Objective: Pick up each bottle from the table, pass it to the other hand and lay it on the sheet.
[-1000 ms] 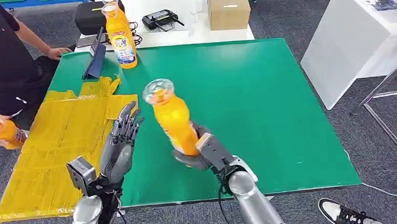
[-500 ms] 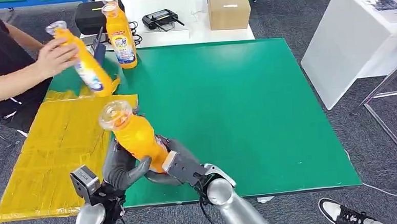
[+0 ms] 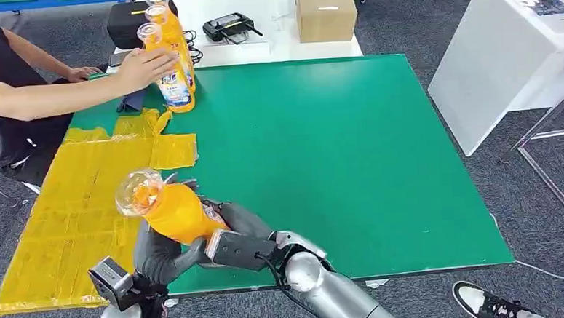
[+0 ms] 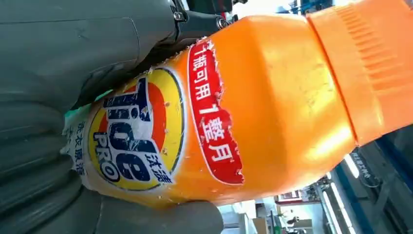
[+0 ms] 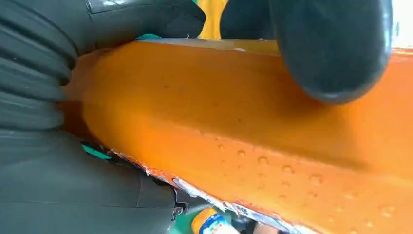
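the orange bottle [image 3: 166,206] is held above the near edge of the green table [image 3: 351,148], beside the yellow sheet [image 3: 77,206]. its long axis is tilted, cap end pointing up and to the left toward the sheet. both the left hand [image 3: 160,249] and the right hand [image 3: 228,231] wrap around its lower body.

Robot lab or workshop, grey carpet floor [image 3: 403,21]; green work table [image 3: 351,148], equipment case [image 3: 122,21], cardboard box [image 3: 324,11]

Orange bottle [image 3: 166,209] tilted, above yellow sheet [image 3: 63,214] edge.
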